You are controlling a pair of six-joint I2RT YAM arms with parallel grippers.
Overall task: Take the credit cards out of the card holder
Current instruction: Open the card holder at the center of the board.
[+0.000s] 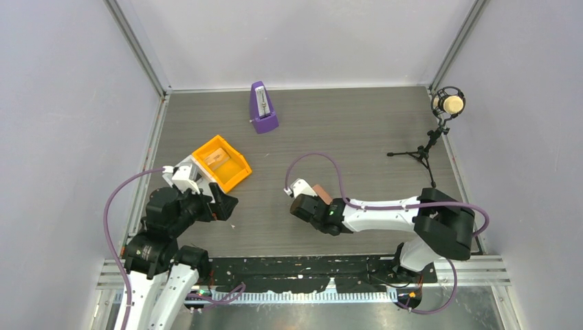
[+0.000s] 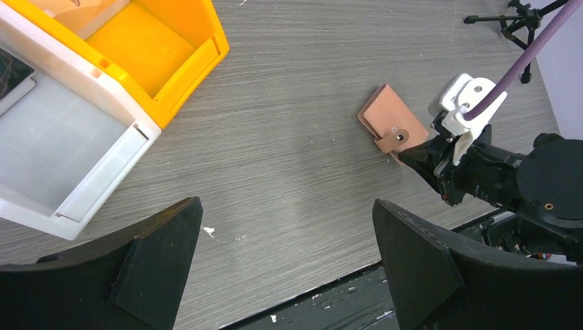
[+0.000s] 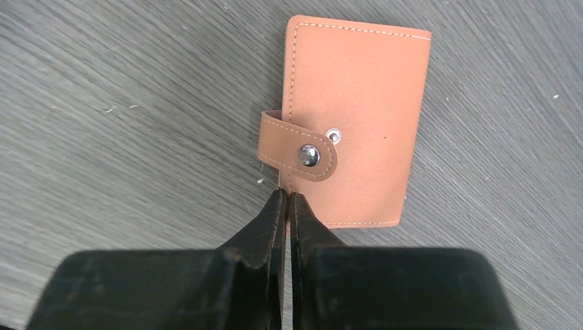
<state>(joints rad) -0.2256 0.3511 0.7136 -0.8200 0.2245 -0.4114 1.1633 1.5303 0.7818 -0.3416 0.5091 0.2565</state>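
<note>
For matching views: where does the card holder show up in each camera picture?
Top external: the card holder lies just right of centre, against the right gripper.
Left wrist: right of centre, upper half, snap tab up.
Right wrist: upper middle, unsnapped.
Shared landmark: the right gripper, its closed tips at the holder's tab-side edge.

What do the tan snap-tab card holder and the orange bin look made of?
The salmon-tan card holder looks like leather or faux leather: matte, with pale stitching along its edges and a shiny metal snap. The orange rectangular bin looks like moulded plastic: smooth, uniform colour, slight sheen, rigid walls.
</note>
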